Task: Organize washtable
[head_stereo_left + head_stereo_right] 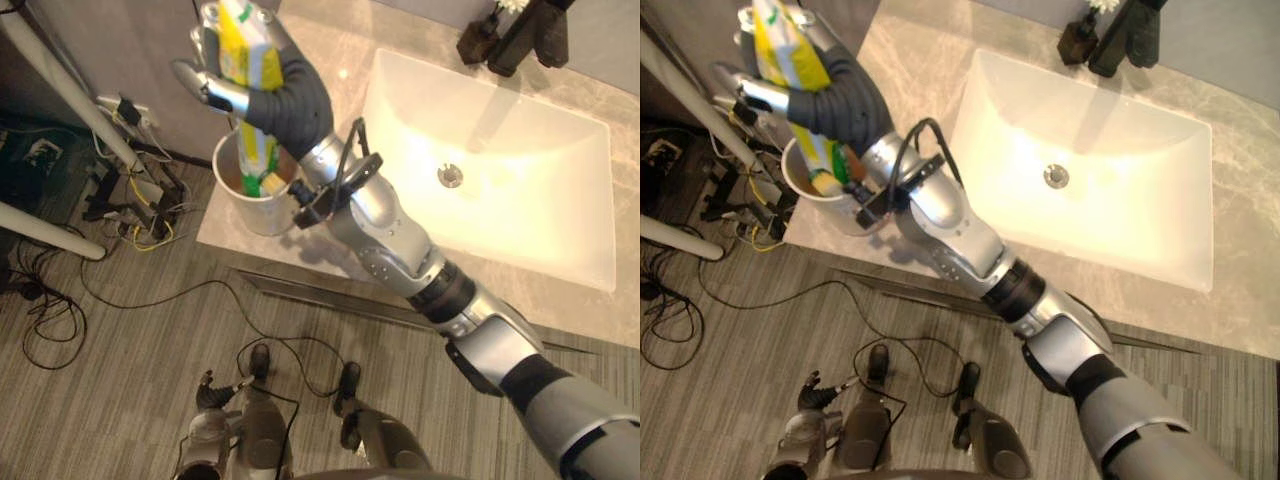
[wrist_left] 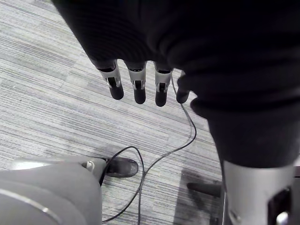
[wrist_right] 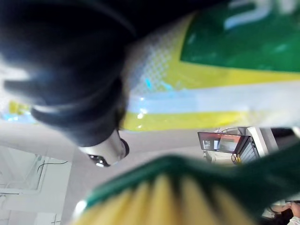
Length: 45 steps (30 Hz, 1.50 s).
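A yellow, white and green tube (image 1: 245,50) stands upright with its lower end inside a white cup (image 1: 262,210) on the left corner of the marble counter (image 1: 335,45). My right hand (image 1: 285,95) is shut on the upper part of the tube, its fingers wrapped round it above the cup's rim. From very close the tube (image 3: 211,93) runs past that hand's fingers (image 3: 103,150). A green brush (image 1: 805,190) shows under the tube (image 1: 785,40). My left hand (image 2: 136,84) hangs low over the grey floor with straight fingers, holding nothing.
A white rectangular sink (image 1: 520,170) with a metal drain (image 1: 450,176) lies to the right of the cup. A dark faucet (image 1: 520,30) stands behind it. White poles (image 1: 60,80) and tangled cables (image 1: 140,215) lie on the floor left of the counter.
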### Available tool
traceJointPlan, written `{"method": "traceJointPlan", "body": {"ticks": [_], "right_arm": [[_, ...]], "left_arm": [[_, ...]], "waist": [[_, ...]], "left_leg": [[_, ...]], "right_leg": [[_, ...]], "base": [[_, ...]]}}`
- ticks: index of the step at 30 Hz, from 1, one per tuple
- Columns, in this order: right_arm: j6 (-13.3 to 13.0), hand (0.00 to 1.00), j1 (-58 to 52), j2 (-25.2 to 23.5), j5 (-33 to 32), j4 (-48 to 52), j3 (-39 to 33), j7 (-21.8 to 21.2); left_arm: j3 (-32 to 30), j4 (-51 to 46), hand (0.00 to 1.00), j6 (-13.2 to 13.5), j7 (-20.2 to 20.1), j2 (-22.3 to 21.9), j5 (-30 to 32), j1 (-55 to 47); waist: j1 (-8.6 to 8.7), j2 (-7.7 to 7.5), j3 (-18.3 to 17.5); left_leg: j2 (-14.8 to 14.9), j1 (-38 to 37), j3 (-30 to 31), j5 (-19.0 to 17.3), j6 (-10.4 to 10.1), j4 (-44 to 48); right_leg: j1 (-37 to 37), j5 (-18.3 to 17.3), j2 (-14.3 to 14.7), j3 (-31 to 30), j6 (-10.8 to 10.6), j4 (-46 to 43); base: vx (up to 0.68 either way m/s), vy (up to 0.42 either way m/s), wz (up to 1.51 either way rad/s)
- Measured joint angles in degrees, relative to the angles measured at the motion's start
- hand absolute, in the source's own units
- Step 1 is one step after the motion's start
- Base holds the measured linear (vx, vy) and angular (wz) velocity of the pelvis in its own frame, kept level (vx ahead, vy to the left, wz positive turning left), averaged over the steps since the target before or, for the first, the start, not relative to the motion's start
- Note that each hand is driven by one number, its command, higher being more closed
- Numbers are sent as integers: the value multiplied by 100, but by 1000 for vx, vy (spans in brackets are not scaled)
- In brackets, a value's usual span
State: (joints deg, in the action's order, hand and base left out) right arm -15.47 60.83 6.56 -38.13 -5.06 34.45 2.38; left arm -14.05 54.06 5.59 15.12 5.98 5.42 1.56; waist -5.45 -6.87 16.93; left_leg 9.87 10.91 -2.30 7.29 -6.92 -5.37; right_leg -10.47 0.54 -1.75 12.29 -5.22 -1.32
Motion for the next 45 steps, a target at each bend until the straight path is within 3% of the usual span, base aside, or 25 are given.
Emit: {"method": "traceJointPlan", "body": {"ticks": [8, 9, 29, 45], "right_arm": [[0, 100, 0, 5, 51, 0, 0, 9], [0, 0, 0, 3, 52, 0, 0, 11], [-114, 0, 1, -12, 113, 2, -2, 16], [-199, 0, 0, 49, 329, 255, -65, 140]], "left_arm": [[-1, 4, 0, 0, 4, -1, -1, 4], [-1, 1, 0, 2, 6, 0, -1, 4], [-1, 3, 0, 2, 14, -1, -2, 4], [0, 1, 0, 1, 18, 32, 1, 5]], "waist": [[1, -10, 2], [1, -11, 2], [10, -19, 1], [38, -122, 14]], "left_leg": [[-2, 28, -31, 1, 1, 0], [0, 27, -31, 1, 1, 0], [0, 27, -35, 1, 2, 0], [0, -19, -114, 1, 1, 0]], "right_leg": [[-79, 0, 10, -33, 0, -57], [-79, 0, 12, -35, 0, -57], [-79, 0, 12, -41, 0, -57], [-79, 0, 8, -118, 0, -69]], "base": [[0, 0, -2], [0, 0, 0], [0, 0, 0], [0, 0, -2]]}}
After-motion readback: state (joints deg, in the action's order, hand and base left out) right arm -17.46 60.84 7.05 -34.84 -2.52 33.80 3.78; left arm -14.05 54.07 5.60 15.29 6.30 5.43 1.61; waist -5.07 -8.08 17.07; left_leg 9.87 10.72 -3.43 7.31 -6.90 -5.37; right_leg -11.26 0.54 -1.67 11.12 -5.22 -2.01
